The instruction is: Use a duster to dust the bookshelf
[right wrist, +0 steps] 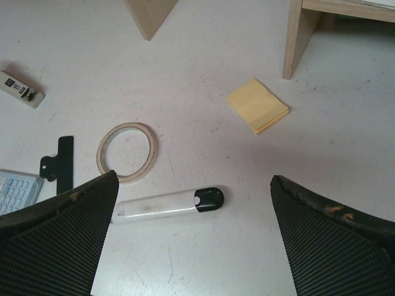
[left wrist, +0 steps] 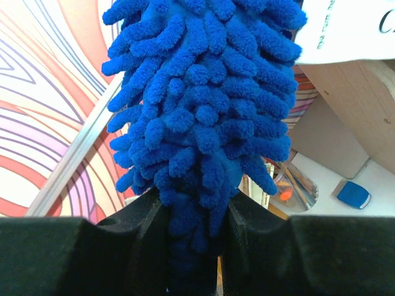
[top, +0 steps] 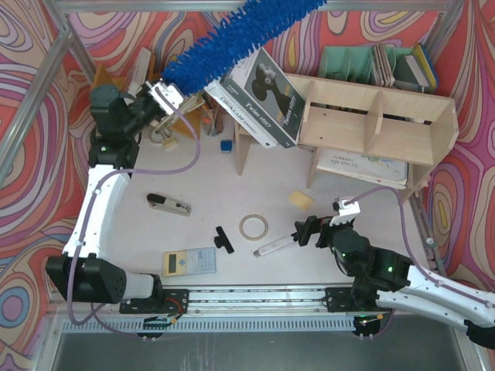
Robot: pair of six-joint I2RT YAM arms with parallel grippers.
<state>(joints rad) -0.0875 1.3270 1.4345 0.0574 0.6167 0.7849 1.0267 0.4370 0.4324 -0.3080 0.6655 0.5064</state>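
- The left gripper (top: 166, 97), at the table's 10 o'clock, has its jaws clamped on the duster (top: 232, 42) at the base of its fluffy blue head.
- The duster slants away toward 1 o'clock, passing over a tilted black-and-white book (top: 263, 97) at the left end of the bookshelf (top: 379, 124), which stands at 2 o'clock.
- The right gripper (top: 305, 230), at 5 o'clock, hangs with jaws wide apart above a marker pen (right wrist: 166, 205); a tape ring (right wrist: 126, 152) lies at the pen's 10 o'clock.

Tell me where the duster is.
Top view, upper left: the duster is clamped in the left gripper, slanting across the leaning book at the bookshelf's left end.
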